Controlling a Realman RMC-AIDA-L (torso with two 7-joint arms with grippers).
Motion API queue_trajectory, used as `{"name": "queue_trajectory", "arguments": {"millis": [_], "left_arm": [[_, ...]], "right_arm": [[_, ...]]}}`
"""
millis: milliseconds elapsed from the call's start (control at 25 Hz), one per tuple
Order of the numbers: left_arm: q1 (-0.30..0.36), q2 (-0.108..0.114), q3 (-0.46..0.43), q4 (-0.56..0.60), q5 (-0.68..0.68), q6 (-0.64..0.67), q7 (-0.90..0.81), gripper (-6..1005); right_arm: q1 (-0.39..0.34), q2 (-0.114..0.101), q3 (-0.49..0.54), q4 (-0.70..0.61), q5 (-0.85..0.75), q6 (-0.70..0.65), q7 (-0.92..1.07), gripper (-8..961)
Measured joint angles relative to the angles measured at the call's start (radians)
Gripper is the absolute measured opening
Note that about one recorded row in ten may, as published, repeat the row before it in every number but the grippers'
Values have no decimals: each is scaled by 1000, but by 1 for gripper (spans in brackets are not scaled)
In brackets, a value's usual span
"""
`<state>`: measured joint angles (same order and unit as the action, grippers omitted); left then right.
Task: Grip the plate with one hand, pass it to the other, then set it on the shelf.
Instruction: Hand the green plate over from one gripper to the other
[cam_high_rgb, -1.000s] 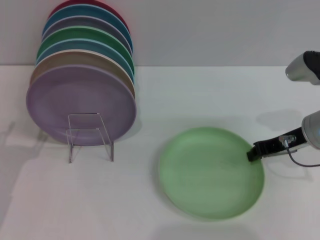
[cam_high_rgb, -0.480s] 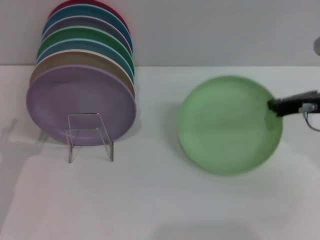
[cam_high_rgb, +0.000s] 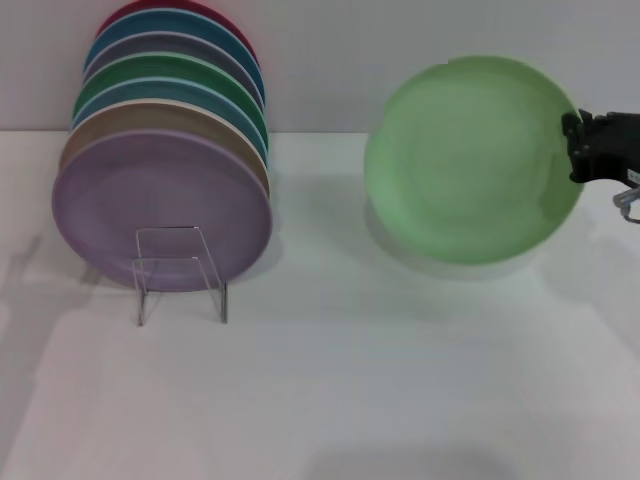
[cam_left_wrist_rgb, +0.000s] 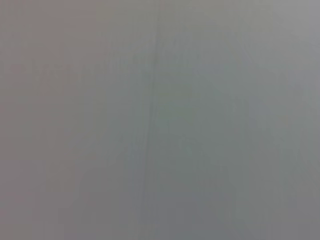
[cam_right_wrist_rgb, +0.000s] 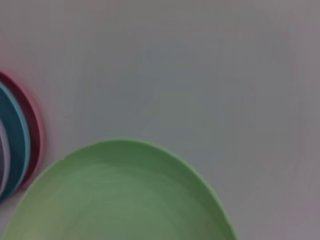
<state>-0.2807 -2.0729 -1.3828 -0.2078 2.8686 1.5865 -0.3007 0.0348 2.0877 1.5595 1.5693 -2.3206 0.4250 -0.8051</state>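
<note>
Right gripper (cam_high_rgb: 577, 146) clamped on plate (cam_high_rgb: 468, 160) rim, held tilted above bench (cam_high_rgb: 400, 380). Looks stiff, light, slick; left gripper unseen, should take opposite rim.

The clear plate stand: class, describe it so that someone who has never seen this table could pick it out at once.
Start at the row of coloured plates leaning at the table's back left. Directly in front of the lilac plate stands the clear plate stand. It alone is see-through, with thin bent legs, far narrower than the plates.
</note>
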Motion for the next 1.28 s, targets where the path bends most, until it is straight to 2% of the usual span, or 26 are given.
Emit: {"name": "queue_trajectory", "arguments": {"millis": [160, 280, 520, 680, 720, 760, 800, 1040, 1240, 1280], "left_arm": [[3, -2, 5, 0, 5, 2, -1, 733], [7, -3, 17, 1, 7, 6, -1, 732], [10, -3, 32, 1, 7, 7, -2, 729], [10, -2, 32, 1, 8, 7, -2, 727], [9, -1, 33, 1, 8, 7, -2, 727], [9, 0, 33, 1, 8, 7, -2, 726], [8, 0, 33, 1, 8, 7, -2, 726], [6, 1, 35, 1, 8, 9, -2, 723], [9, 0, 50, 1, 10, 25, -26, 721], [12, 0, 59, 1, 9, 32, -41, 720]], "right_arm": [[-36, 0, -93, -34, 110, -185, -165, 26], [-36, -2, -167, -81, 175, -326, -260, 26], [22, -9, -313, -212, 204, -598, -299, 24], [57, -9, -442, -294, 203, -838, -274, 23], [59, -9, -479, -312, 198, -912, -255, 23], [62, -9, -545, -349, 179, -1043, -206, 23], [62, -9, -545, -349, 179, -1043, -206, 23], [93, -9, -646, -514, 141, -1283, 33, 25], [158, -9, -710, -732, 111, -1444, 288, 24], [183, -8, -724, -825, 75, -1504, 397, 24]]}}
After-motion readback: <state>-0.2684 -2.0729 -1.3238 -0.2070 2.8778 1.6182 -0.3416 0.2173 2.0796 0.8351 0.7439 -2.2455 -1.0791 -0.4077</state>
